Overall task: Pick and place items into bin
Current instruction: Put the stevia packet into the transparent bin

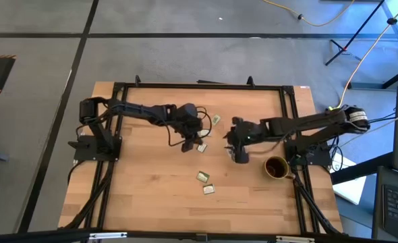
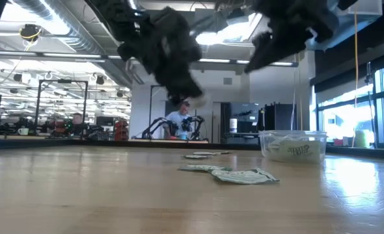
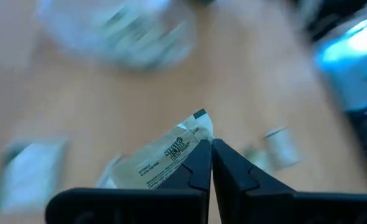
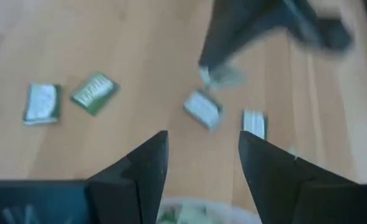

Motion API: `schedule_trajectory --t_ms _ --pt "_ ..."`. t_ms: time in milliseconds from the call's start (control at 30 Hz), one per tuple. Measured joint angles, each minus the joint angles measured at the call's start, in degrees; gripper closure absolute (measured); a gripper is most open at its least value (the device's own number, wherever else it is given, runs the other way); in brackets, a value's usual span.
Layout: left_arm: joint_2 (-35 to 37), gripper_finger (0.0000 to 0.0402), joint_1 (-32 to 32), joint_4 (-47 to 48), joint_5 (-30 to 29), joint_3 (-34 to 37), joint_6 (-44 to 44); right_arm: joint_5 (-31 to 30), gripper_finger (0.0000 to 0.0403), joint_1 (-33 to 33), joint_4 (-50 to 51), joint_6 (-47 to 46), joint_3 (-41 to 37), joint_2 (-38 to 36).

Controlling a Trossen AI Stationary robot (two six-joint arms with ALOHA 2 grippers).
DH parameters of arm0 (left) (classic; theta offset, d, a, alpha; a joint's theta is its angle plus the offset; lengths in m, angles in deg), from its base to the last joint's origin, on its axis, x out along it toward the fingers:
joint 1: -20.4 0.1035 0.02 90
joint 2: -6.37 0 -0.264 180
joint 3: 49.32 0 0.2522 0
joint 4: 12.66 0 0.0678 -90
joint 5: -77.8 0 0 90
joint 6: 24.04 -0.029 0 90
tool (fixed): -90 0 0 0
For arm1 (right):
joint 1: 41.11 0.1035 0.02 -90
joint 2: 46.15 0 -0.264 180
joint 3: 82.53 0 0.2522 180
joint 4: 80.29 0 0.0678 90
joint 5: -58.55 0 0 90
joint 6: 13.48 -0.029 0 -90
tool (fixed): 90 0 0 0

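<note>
My left gripper (image 3: 211, 148) is shut on a pale green and white packet (image 3: 171, 152) and hangs above the table's middle (image 1: 187, 144). The right wrist view shows that packet (image 4: 224, 76) under the left arm's tip, clear of the wood. Several more packets lie flat on the table (image 1: 202, 177) (image 1: 209, 190) (image 1: 216, 120). My right gripper (image 4: 202, 140) stands open right of centre (image 1: 238, 154), over the clear bin (image 4: 199, 214), which has packets in it. The low view shows the bin (image 2: 293, 146) standing on the table. My left gripper pinches the packet by one edge (image 3: 199, 146) between its two fingertips, slanting down from the table's left. Most of the packet sticks out to one side of the fingers. It is lifted clear of the table.
A dark brown mug (image 1: 275, 167) stands near the right arm's base. Loose packets (image 4: 41, 102) (image 4: 95, 92) (image 4: 203, 109) (image 4: 254, 123) lie scattered on the wood between the two arms. A black frame (image 1: 199, 86) runs along the table's far edge and sides.
</note>
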Motion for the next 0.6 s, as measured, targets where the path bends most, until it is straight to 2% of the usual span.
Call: schedule_trajectory --t_ms 100,300,367,600 --pt "0.02 0.0398 -1.03 -6.79 6.74 -0.05 4.13 -0.02 0.0205 2.05 -4.05 3.91 0.0 0.0" --pt "0.04 0.0395 -3.86 -18.12 17.65 -0.05 5.39 -0.08 0.0205 3.78 -6.43 3.07 0.0 0.06" --pt "0.06 0.0396 -4.93 -21.96 19.36 -0.05 5.42 -0.17 0.0205 4.11 -7.56 2.73 0.0 0.26" --pt "0.1 0.0394 -7.4 -30.37 19.57 -0.13 6.84 -0.13 0.0205 6.86 -13.47 5.71 -0.03 0.83"
